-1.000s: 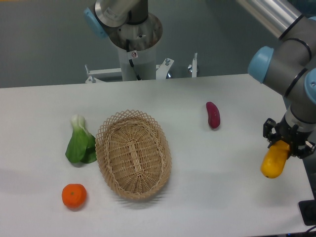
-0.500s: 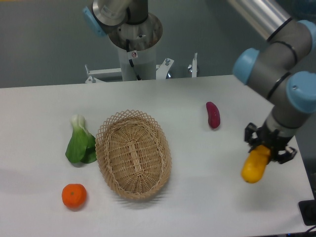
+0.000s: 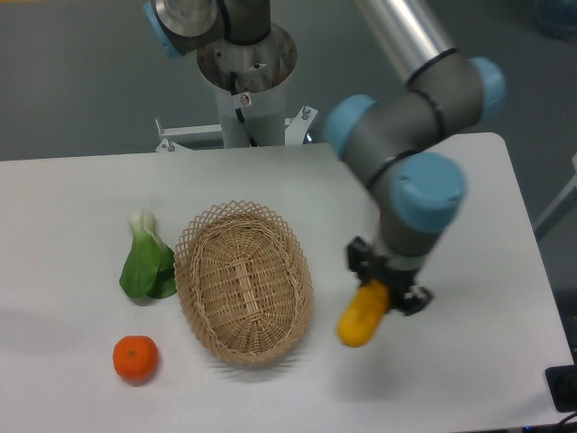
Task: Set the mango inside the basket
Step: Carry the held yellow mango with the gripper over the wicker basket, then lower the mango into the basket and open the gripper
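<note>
Pinched at its upper end by the black two-finger tool (image 3: 386, 287), the smooth yellow-orange oblong mango (image 3: 361, 315) hangs just right of the oval tan wicker basket (image 3: 243, 280), likely firm, fairly heavy and slippery-skinned, so a mid-body hold seems safer.

Illumination is bright, even and diffuse, coming from overhead. The white table (image 3: 81, 198) is well exposed, without blown-out glare. Shadows are soft and faint: a pale one under the basket (image 3: 243, 280) at its lower edge, another beneath the mango (image 3: 361, 315) right of centre. Mild specular highlights mark the metal arm tube at upper centre. Focus is sharp across the frame; slight softness at the pincer (image 3: 386, 290).
</note>
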Robot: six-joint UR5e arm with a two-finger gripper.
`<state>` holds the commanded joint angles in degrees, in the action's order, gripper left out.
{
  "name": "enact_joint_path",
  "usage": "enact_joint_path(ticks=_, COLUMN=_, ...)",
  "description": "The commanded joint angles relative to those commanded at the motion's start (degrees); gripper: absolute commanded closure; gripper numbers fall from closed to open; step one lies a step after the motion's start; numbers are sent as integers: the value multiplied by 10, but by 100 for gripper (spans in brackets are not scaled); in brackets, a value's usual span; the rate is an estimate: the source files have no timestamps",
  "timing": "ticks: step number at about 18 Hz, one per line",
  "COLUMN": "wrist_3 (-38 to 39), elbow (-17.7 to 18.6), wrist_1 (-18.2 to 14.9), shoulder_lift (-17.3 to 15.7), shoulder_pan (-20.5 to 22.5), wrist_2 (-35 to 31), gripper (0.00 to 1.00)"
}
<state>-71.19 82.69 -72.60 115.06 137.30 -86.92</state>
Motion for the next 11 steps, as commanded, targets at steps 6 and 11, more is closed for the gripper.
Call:
enact_joint_path(ticks=6, wrist_3=-11, elbow=141, wrist_1=55, shoulder_lift=-68, shoulder_pan=-44, wrist_2=-6, gripper=61)
enact_joint_path(ticks=11, wrist_3=-15, elbow=208, wrist_1=133, shoulder_lift=-69, shoulder_pan=-84, wrist_2=-60, gripper=58)
